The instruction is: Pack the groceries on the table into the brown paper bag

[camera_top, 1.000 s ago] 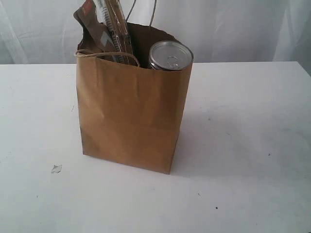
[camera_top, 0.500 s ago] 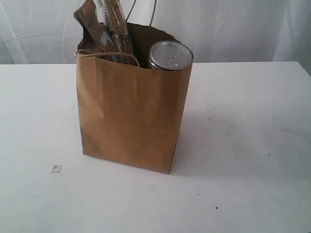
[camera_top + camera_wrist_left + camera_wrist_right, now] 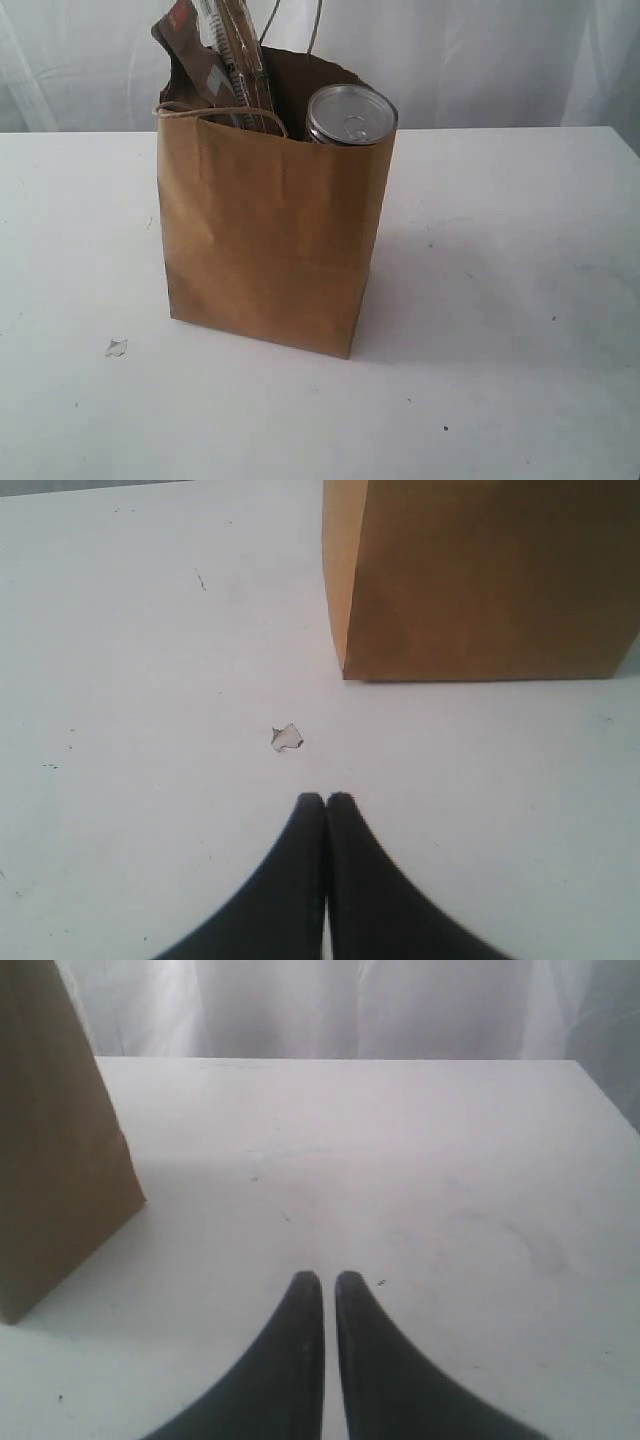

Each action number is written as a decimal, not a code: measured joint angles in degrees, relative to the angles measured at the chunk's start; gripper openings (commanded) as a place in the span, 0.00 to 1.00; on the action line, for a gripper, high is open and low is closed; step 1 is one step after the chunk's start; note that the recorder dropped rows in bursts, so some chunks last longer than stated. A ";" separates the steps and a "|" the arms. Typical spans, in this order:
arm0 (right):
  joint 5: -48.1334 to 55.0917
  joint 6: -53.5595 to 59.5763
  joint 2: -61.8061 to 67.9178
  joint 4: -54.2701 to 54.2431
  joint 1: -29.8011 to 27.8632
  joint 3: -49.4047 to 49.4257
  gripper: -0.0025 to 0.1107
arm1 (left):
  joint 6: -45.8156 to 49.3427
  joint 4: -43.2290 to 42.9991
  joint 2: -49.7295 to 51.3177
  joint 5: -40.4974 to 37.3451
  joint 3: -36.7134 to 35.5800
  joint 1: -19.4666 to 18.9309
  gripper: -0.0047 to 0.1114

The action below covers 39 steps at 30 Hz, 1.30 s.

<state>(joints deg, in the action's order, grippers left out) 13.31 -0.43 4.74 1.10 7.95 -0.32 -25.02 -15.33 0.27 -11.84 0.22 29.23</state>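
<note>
1. Exterior view.
   - The brown paper bag was recorded standing upright on the table, left of centre.
   - Three items were seen rising above its rim. A brown orange-labelled pouch was at the far left corner, and a spaghetti packet was leaned just beside it. A silver can with a pull-tab was at the right side.
   - A cord handle was folded down over the near rim.
   - The tabletop was noted as plain white with a few dark specks. A pale scrap lay near the bag's front left corner, apart from it.
   - A white curtain was hung behind the table.
   - Anything deeper in the bag was hidden by its wall, and the packet's top was cut off by the frame.

2. Left wrist view.
   - The left gripper was observed with its two dark fingers pressed together, empty, over bare table.
   - The scrap lay just beyond the tips. The bag's lower part stood further on, with its rim and contents out of frame.

3. Right wrist view.
   - The right gripper was observed with its fingers drawn together, only a thin slit between them, and empty.
   - One side wall of the bag was shown, well apart from the tips, so its contents could not be made out.
   - The curtain was seen past the table's far edge.
</note>
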 measured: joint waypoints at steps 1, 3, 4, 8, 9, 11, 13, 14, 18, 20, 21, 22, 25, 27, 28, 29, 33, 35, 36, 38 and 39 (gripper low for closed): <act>0.00 0.00 0.00 0.00 -1.17 0.00 0.07 | 0.00 0.00 0.00 0.00 0.00 0.00 0.05; 0.00 0.00 0.00 0.00 -1.75 0.00 0.07 | 0.00 0.00 0.00 0.00 0.00 0.00 0.05; 0.00 0.00 0.00 0.00 -1.87 0.00 0.07 | 0.00 0.00 0.00 0.00 0.00 -0.34 0.05; 0.00 0.00 0.00 0.00 -1.96 0.00 0.07 | 0.00 0.00 0.00 0.00 0.00 -3.92 0.05; 0.00 0.00 0.00 0.00 -1.96 0.00 0.07 | 0.00 0.00 0.00 0.00 0.00 -5.27 0.05; 0.00 0.00 0.00 0.00 -1.99 0.00 0.07 | 0.00 0.00 0.00 0.00 0.00 -7.66 0.05; 0.00 0.00 0.00 0.00 -1.99 0.00 0.07 | 0.00 0.00 0.00 0.00 0.00 -9.78 0.05; 0.00 0.00 0.00 0.00 -1.99 0.00 0.07 | 0.00 0.00 0.00 0.00 0.00 -10.74 0.05; 0.00 0.00 0.00 0.00 -1.99 0.00 0.07 | 0.00 0.00 0.00 0.00 0.00 -11.19 0.05; 0.00 0.00 0.00 0.00 -1.99 0.00 0.07 | 0.00 0.00 0.00 0.00 0.00 -11.19 0.05; 0.00 0.00 0.00 0.00 -1.99 0.00 0.07 | 0.00 0.00 0.00 0.00 0.00 -11.19 0.05; 0.00 0.00 0.00 0.00 -1.99 0.00 0.07 | 0.00 0.00 0.00 0.00 0.00 -11.19 0.05; 0.00 0.00 0.00 0.00 -1.99 0.00 0.07 | 0.00 0.00 0.00 0.00 0.00 -11.19 0.05; 0.00 0.00 0.00 0.00 -1.99 0.00 0.07 | 0.81 0.29 0.00 -0.34 0.00 -11.19 0.05; 0.00 0.00 0.00 0.00 -1.99 0.00 0.07 | 5.19 2.55 0.00 -0.48 0.00 -11.19 0.05; 0.00 0.00 0.00 0.00 -1.99 0.00 0.07 | 7.88 4.21 0.00 -0.32 0.00 -11.19 0.05; 0.00 0.00 0.00 0.00 -1.99 0.00 0.07 | 25.39 15.75 0.00 0.21 0.00 -11.19 0.05; 0.00 0.00 0.00 0.00 -1.99 0.00 0.07 | 27.03 16.43 0.00 0.30 0.00 -11.19 0.05; 0.00 0.00 0.00 0.00 -1.99 0.00 0.07 | 27.54 16.73 0.00 0.30 0.00 -11.19 0.05; 0.00 0.00 0.00 0.00 -1.99 0.00 0.07 | 27.93 17.18 0.00 0.34 0.00 -11.19 0.05; 0.00 0.00 0.00 0.00 -1.99 0.00 0.07 | 28.10 17.18 0.00 0.34 0.00 -11.19 0.05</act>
<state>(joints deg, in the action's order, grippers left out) 13.31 -0.43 4.74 1.10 5.96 -0.32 3.08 1.85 0.27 -11.51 0.22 18.04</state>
